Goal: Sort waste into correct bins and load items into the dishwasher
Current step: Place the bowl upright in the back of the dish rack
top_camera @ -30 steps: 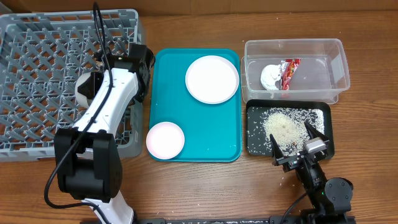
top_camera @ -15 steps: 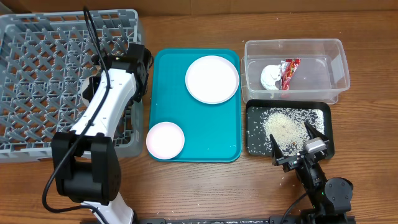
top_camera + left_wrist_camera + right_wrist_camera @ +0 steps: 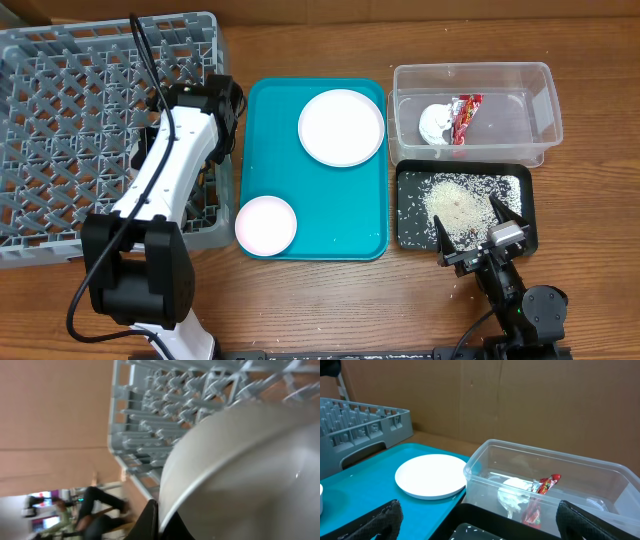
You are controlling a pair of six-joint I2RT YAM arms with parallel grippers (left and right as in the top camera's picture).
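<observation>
My left gripper (image 3: 159,521) is shut on the rim of the white bowl (image 3: 240,475), held over the lattice of the grey dish rack (image 3: 60,120). In the overhead view the left arm (image 3: 205,105) lies over the rack's right edge and hides the bowl. The white-pink plate (image 3: 341,126) and the pale pink bowl (image 3: 266,224) sit on the teal tray (image 3: 312,180). The red wrapper (image 3: 464,116) and white napkin (image 3: 436,122) lie in the clear tub (image 3: 545,110). Rice (image 3: 460,200) lies in the black tray (image 3: 408,235). My right gripper (image 3: 478,228) is open and empty at that tray's front edge. No chopsticks show.
A few rice grains lie on the wooden table (image 3: 590,280) by the black tray's front edge. The right wrist view shows the plate (image 3: 432,475), the tub (image 3: 600,485) and the rack's corner (image 3: 360,420). Cardboard walls stand behind the table.
The left arm has swung a little over the rack; the bowl that showed beside it is now hidden under it. The right arm has not moved.
</observation>
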